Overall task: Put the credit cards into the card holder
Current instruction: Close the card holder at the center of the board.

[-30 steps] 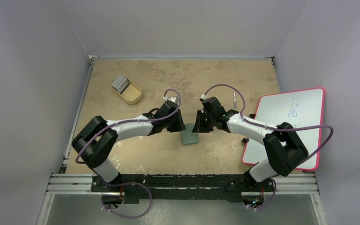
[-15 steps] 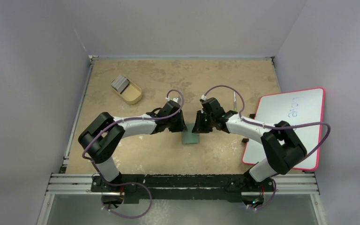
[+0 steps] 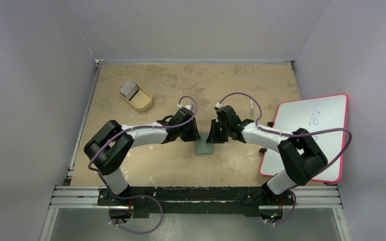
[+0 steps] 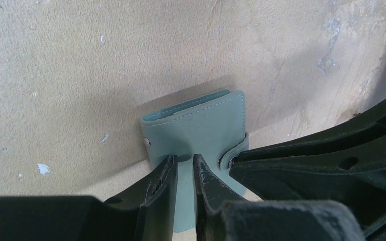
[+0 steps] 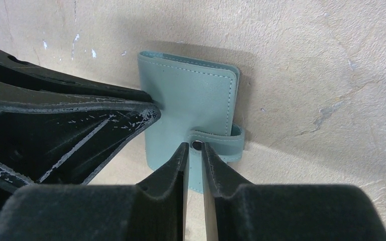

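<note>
The card holder (image 3: pixel 204 148), a closed grey-green wallet, lies flat at the table's middle. It also shows in the left wrist view (image 4: pixel 201 125) and the right wrist view (image 5: pixel 191 100). Its strap (image 5: pixel 233 143) wraps the right edge, with its snap (image 5: pixel 197 145) on top. My left gripper (image 3: pixel 193 135) is down on the wallet's left part, jaws almost together and holding nothing (image 4: pixel 185 163). My right gripper (image 3: pixel 212 136) is down at the snap, jaws a narrow slit apart (image 5: pixel 193 146). The credit cards (image 3: pixel 128 89), a grey stack, sit at the far left.
A tan oval tray (image 3: pixel 143 102) holds the card stack at its far end. A pink-edged whiteboard (image 3: pixel 306 135) lies at the right, partly under the right arm. The two grippers' fingers stand close to each other over the wallet.
The left arm's elbow has shifted a little to the right. Both grippers stay at the wallet, and the wallet has not moved.
</note>
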Controlling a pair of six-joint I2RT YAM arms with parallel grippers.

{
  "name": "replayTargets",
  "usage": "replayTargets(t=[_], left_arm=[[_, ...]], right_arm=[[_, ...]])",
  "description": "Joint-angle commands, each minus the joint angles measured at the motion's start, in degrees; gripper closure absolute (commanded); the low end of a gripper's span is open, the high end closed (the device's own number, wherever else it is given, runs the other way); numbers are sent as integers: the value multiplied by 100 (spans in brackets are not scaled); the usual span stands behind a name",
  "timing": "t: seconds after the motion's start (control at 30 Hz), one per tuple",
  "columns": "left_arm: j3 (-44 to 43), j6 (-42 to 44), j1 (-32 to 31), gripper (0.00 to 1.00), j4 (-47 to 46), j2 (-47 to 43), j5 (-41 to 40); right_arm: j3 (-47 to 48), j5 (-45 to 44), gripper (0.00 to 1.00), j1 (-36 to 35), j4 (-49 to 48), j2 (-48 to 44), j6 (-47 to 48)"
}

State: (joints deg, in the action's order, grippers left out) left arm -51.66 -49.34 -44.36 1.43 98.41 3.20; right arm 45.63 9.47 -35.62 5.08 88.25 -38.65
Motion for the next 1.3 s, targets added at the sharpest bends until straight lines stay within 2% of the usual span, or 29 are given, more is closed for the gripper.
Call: replayTargets(t=[0.0,0.2,0.4,0.6,0.73,0.87,0.97,1.1,1.27], left_arm=[[-5,-30,6,83,-144,-67,29],[-26,-70,6,80,136,-505,-118],[191,-113,46,70,484,-1078,-566],[762,-514,334,70,-252,-1276,53],[1039,-705,508,70,-679,-1253,396],[1355,-909,675,71,-1168,-1222,788],[1426,-893,702,71,-1178,-1226,804],[1449,-854,712,71,-1180,-1203,827],[1465,-823,716,71,-1165,-1186,854]], right_arm=[[-52,-81,83,-16,-254,69,-87],[-1,25,83,-16,-69,30,-32],[431,-672,77,-98,656,-296,60],[878,-1429,76,-521,1131,-1,-81],[1243,-1840,70,-743,1436,204,-115],[1403,-2116,68,-875,1634,379,-142],[1508,-2250,68,-980,1750,499,-160],[1654,-2379,62,-1125,1878,681,-190],[1831,-2806,64,-1263,2234,877,-299]])
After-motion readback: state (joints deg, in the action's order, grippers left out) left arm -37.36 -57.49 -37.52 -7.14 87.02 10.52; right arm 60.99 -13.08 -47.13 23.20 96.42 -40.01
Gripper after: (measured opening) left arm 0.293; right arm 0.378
